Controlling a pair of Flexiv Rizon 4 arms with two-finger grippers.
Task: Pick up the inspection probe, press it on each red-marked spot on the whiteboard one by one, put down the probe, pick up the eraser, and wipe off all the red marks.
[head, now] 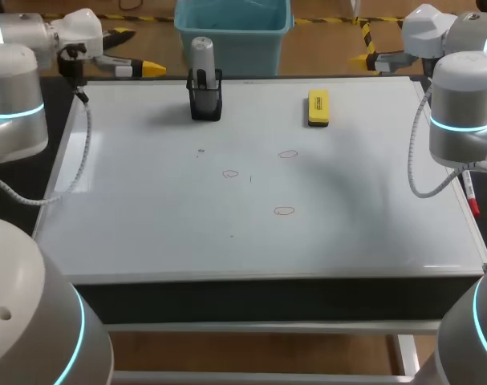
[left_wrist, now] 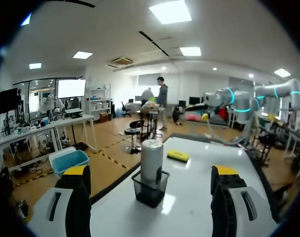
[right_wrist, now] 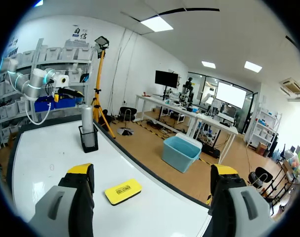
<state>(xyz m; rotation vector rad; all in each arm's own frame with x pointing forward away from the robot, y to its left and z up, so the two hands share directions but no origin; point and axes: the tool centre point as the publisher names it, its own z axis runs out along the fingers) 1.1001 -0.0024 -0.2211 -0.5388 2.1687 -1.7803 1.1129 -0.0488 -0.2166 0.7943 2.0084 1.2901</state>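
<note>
The grey inspection probe (head: 202, 58) stands upright in a black holder (head: 205, 103) at the whiteboard's (head: 147, 208) far edge. To its right lies the yellow eraser (head: 318, 107). Three small red rings (head: 287, 154) (head: 230, 173) (head: 284, 211) mark the board's middle. My left gripper (head: 135, 53) hangs open off the far left corner; in its wrist view the probe (left_wrist: 151, 158) stands ahead, between the open gripper's (left_wrist: 150, 172) fingers, with the eraser (left_wrist: 178, 156) beyond. My right gripper (head: 363, 45) is open off the far right corner, the eraser (right_wrist: 123, 191) ahead of the gripper (right_wrist: 152, 171) and the probe (right_wrist: 87, 121) farther off.
A red-capped marker (head: 470, 195) lies along the whiteboard's right edge beneath my right arm. A small dark speck (head: 200, 151) sits on the board near the holder. The board's frame (head: 267, 277) runs along the near side.
</note>
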